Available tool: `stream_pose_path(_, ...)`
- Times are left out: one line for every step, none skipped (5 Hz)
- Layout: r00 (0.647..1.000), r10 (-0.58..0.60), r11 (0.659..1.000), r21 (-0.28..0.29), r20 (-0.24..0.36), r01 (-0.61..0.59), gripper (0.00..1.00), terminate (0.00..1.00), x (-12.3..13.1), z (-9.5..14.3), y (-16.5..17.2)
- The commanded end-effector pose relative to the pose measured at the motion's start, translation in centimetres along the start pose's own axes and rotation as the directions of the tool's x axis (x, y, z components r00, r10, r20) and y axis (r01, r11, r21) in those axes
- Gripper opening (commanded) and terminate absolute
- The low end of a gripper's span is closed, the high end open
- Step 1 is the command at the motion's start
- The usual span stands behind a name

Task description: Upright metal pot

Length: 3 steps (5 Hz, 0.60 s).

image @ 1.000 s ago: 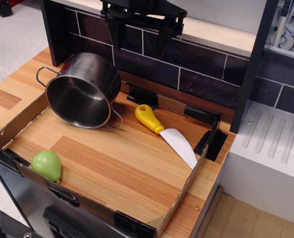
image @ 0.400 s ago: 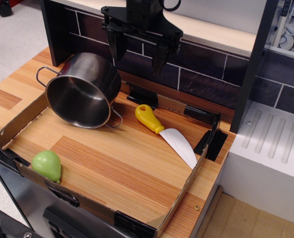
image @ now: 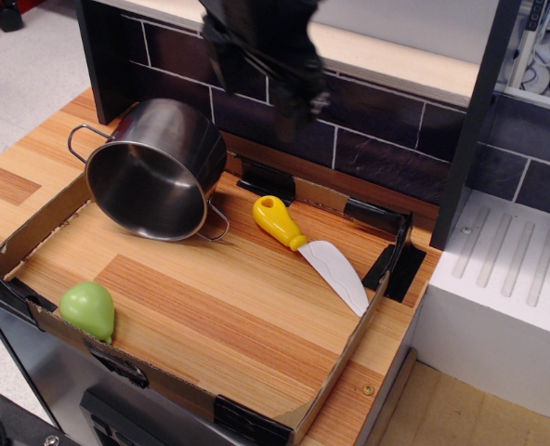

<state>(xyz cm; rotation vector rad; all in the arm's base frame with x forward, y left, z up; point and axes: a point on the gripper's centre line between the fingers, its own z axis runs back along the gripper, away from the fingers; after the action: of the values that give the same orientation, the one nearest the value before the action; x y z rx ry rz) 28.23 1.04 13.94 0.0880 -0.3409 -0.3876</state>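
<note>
Blurred now where it was sharp a moment ago, the gripper (image: pixel 261 88) has shifted: it smears across the dark tiled wall (image: pixel 386 130) above the pot (image: pixel 154 167), its outline lost in motion. Whether the fingers are spread or closed, I cannot tell; the streak hides them. They grip nothing that can be made out, and they hang clear of the pot, up and to its right.

Down on the bench (image: pixel 219 307) nothing else has budged. The pot lies tipped on its side at the back-left corner of the cardboard tray (image: pixel 335 372), mouth facing the camera and slightly downward, shiny inside showing. One wire handle (image: pixel 82 137) pokes up and out at the left over the tray's edge; the other handle (image: pixel 217 223) rests low at the right, touching the wood.

Just right of that lower handle sits the knife (image: pixel 312 251), apart from the pot, yellow grip toward the pot and white blade running off toward the tray's right wall. Near the front-left corner, well away from the pot, a green pear-shaped thing (image: pixel 87 309) sits against the tray's low front wall. Off to the right stands a white ribbed block (image: pixel 507 288), outside the tray.
</note>
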Motion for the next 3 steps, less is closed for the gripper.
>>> stream_pose_path(0.942,-0.329,0.939,0.129,0.066,0.319,1.00,0.00,-3.7,1.5,2.5)
stream_pose_path(0.906,-0.418,0.891,0.219,0.061,0.397,1.00,0.00,-5.4,1.0,3.8)
stream_pose_path(0.896,-0.443,0.868,0.271,0.044,0.416,1.00,0.00,-6.6,0.3,5.0)
